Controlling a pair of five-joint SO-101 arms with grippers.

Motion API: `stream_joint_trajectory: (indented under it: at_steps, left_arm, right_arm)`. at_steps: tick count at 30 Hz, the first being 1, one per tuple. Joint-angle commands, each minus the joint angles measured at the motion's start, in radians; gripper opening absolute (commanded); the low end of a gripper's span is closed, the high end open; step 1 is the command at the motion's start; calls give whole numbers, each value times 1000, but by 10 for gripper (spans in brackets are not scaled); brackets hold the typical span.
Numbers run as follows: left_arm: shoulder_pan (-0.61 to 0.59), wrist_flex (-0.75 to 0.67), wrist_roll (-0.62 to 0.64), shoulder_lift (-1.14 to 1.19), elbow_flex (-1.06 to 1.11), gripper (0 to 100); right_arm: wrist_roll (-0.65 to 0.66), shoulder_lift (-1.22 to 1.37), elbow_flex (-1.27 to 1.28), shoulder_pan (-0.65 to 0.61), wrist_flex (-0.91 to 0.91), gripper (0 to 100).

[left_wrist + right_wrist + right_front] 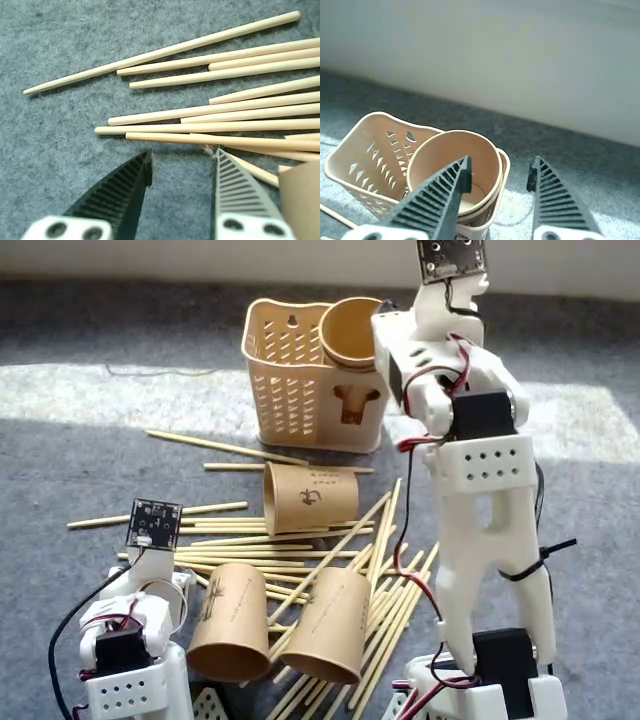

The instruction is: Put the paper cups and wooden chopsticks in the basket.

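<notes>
- My right pincer (500,175) is released: its two fingers stand apart with nothing between them, hanging over the basket (290,390).
- The basket stands upright at 12 o'clock on the grey surface (60,500) in the high view. Two paper cups (350,332), one inside the other, sit in it mouth up, against the wall at the basket's 3 o'clock side.
- From my right wrist, one dark finger (442,192) crosses in front of the inner cup's open mouth. My other finger (552,200) is off to the side of the cup, over the grey surface.
- My left pincer (182,160) is released too, fingers spread and empty, low over bare surface at about 8 o'clock.
- The near ends of the wooden chopsticks (225,107) lie just past my left fingertips. One stick comes close beside the pale tip; I cannot tell if they touch.
- The chopsticks are scattered flat across the middle of the surface, some crossing each other.
- Three more paper cups lie on their sides among them: the middle cup (310,497) just at 6 o'clock of the basket, and the near-left cup (230,625) and near-right cup (330,625) side by side at 6 o'clock of the heap.
</notes>
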Motion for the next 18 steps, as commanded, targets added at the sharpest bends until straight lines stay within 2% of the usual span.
stream_joint_trajectory:
  at_steps: [1, 6, 18]
  left_arm:
    - [-13, -14, -8, -7, 19, 189]
    - [-13, -14, -8, -7, 19, 189]
    - [-13, -14, -8, -7, 19, 189]
  right_arm:
    - [-5, -8, -33, -33, 25, 149]
    - [-3, -7, 13, -44, 22, 6]
    - [-3, -7, 329, -44, -173, 5]
